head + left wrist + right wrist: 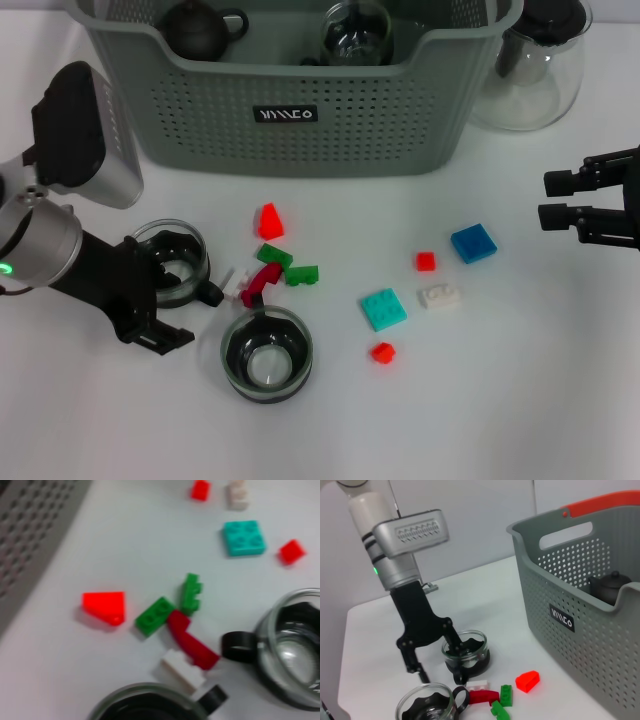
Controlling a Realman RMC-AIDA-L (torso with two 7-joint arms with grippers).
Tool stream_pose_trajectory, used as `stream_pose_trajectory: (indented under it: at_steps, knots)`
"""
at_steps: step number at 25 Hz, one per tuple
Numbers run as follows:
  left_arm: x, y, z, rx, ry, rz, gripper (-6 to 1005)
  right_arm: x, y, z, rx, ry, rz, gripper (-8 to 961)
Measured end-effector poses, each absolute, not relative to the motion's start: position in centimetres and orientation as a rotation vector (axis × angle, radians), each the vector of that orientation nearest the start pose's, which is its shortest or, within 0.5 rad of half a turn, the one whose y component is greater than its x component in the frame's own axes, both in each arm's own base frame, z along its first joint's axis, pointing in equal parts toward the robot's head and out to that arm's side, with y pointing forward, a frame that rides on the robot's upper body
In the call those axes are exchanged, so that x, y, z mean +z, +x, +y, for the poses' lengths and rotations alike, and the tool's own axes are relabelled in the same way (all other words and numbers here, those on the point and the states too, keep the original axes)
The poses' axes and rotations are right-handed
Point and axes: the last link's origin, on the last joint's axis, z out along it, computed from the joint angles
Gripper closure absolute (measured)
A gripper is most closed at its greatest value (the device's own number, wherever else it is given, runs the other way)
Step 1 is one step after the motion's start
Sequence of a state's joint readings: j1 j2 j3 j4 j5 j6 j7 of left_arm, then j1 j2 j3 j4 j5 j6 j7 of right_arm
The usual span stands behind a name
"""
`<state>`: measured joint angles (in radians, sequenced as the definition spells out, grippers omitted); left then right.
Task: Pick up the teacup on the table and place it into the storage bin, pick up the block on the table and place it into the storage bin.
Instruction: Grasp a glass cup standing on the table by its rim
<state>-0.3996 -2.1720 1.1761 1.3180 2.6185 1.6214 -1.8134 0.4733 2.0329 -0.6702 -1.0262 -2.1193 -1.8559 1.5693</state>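
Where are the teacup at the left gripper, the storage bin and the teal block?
teacup (178,262): head view, on its glass rim nearest the bin.
left gripper (172,292): head view, open, one finger inside the teacup.
storage bin (330,125): head view, perforated front wall.
teal block (384,309): head view, studded top face.

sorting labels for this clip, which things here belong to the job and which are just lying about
Job:
- storage bin
- two glass teacups on the table
- scattered blocks, e.g. teal block
- left gripper, open around one teacup

Lying about:
- glass pitcher beside the bin
- dark teapot in the bin
- right gripper, parked
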Motion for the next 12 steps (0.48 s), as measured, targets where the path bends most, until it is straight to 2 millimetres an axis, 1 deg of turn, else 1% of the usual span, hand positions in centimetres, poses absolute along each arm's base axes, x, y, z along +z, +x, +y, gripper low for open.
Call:
stream_pose_trajectory:
  at_steps: [4, 11, 12]
  knots:
    - [-0.57, -25.46, 30.55, 0.535, -2.891, -0.486, 265, 7.0, 25.4, 30.9, 0.49, -2.883, 0.523, 541]
    - [-0.31, -25.27, 30.71, 0.531, -2.885, -0.494, 401, 7.06, 25.44, 30.98, 0.487, -2.878, 0.523, 541]
    - [-0.28, -25.21, 30.74, 0.532, -2.886, -0.493, 439, 7.06, 25.44, 30.99, 0.487, -2.877, 0.523, 541]
